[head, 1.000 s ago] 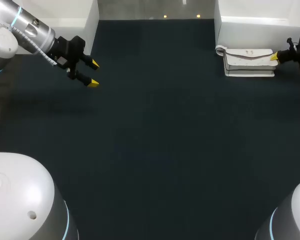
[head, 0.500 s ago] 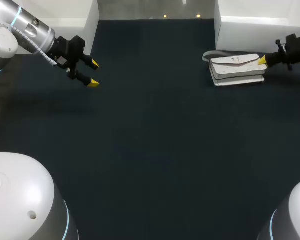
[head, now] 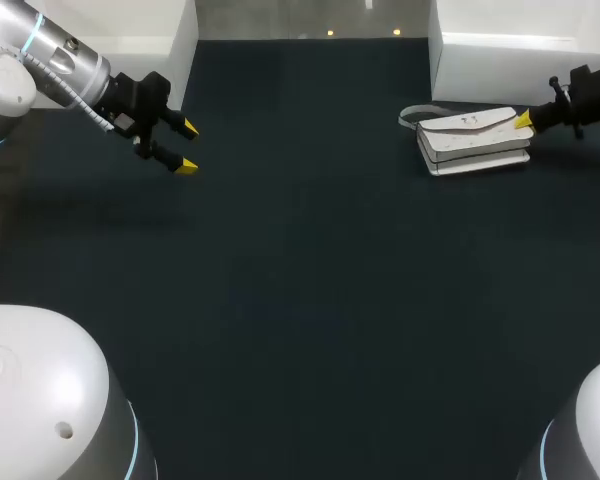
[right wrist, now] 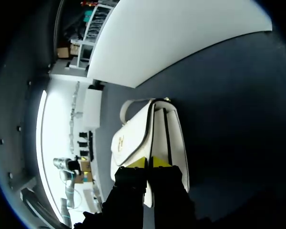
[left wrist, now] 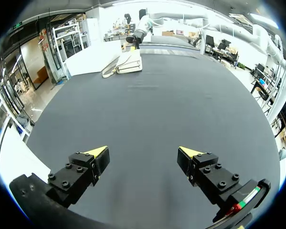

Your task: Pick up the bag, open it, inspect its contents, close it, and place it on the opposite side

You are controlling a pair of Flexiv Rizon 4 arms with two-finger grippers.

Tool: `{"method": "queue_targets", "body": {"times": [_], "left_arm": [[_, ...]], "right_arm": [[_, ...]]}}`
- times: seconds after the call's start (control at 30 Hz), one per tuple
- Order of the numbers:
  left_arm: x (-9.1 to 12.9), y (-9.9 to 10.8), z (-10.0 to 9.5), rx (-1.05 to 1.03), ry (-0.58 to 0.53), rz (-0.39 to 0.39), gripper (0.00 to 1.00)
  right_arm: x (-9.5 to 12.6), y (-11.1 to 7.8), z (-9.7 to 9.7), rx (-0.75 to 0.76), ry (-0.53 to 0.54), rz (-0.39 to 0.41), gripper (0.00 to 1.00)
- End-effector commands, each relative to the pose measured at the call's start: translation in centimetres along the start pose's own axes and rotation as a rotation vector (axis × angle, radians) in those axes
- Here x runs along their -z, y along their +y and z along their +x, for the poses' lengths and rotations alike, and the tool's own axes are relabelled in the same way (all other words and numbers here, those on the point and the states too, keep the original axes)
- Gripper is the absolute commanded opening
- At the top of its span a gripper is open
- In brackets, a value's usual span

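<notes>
One white bag (head: 474,138) — the right gripper (head: 525,120) pinches its near end.
Well apart from the bag on the tabletop (head: 310,300), the left gripper (head: 186,147) hangs spread — two grippers in all.

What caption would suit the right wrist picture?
Yellow-tipped right gripper shut on the edge of a white flap handbag lying on the dark table.

A dark table (head: 300,300) bears a white left block (head: 140,45) and a white right block (head: 520,50) along its far edge.
</notes>
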State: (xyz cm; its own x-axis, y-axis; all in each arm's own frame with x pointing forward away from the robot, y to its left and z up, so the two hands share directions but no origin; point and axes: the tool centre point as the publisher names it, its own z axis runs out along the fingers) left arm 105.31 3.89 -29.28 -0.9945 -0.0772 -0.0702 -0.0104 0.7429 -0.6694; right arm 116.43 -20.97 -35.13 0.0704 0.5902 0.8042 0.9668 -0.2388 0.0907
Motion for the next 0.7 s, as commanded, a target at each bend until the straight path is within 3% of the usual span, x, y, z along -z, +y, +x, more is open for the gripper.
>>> {"method": "queue_targets", "body": {"times": [0.03, 0.33, 0.7], "left_arm": [[-0.1, 0.1, 0.0, -0.001, -0.001, 0.003, 1.0], [-0.1, 0.1, 0.0, -0.001, -0.001, 0.003, 1.0], [-0.1, 0.1, 0.0, -0.001, -0.001, 0.003, 1.0]], "right_arm": [[0.1, 0.6, -0.2, 0.0, 0.006, 0.193, 0.0], [-2.0, -3.1, 1.8, 0.006, 0.104, 0.0, 0.0], [-5.5, -7.9, 3.1, -0.031, 0.144, -0.121, 0.0]]}}
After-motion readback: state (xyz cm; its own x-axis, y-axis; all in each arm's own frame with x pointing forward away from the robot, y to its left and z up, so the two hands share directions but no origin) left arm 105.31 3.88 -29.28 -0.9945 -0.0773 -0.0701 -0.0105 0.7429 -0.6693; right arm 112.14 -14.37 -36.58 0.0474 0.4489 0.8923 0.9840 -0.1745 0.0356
